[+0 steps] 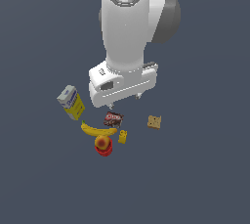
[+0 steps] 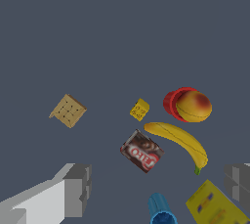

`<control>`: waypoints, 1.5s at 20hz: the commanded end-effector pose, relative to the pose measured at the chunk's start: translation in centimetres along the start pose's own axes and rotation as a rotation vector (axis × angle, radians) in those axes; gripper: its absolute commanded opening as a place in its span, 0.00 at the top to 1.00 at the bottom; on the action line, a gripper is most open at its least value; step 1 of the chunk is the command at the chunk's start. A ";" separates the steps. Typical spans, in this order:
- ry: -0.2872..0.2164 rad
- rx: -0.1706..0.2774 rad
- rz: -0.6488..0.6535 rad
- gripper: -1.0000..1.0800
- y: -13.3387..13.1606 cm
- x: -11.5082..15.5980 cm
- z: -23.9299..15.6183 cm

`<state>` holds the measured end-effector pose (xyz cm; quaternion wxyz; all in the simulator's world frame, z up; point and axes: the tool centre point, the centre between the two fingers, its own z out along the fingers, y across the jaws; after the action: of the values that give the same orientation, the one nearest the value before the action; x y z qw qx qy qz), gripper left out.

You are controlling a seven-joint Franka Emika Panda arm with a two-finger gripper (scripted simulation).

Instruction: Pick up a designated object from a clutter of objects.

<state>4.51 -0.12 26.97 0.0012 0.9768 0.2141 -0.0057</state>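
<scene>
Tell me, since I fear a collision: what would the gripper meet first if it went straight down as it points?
Probably the dark packet, which lies nearest between the open gripper's fingers; the blue cup is close too. Depth is unclear.

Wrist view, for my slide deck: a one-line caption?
Open gripper above clutter: round orange-yellow peach on red bowl, beside yellow banana.

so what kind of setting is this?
Looks like a bare simulated test scene, not a real room: a featureless grey floor, flat-rendered clutter such as a banana and peach, and the arm's open end effector above them.
</scene>
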 end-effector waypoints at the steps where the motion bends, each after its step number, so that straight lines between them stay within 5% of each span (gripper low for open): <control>1: 0.001 0.000 -0.056 0.04 0.8 0.4 0.8; 30: 0.009 -0.004 -0.658 0.04 10.0 2.9 10.7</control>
<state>10.99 -7.77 16.61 0.0000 0.8616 0.5076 -0.0013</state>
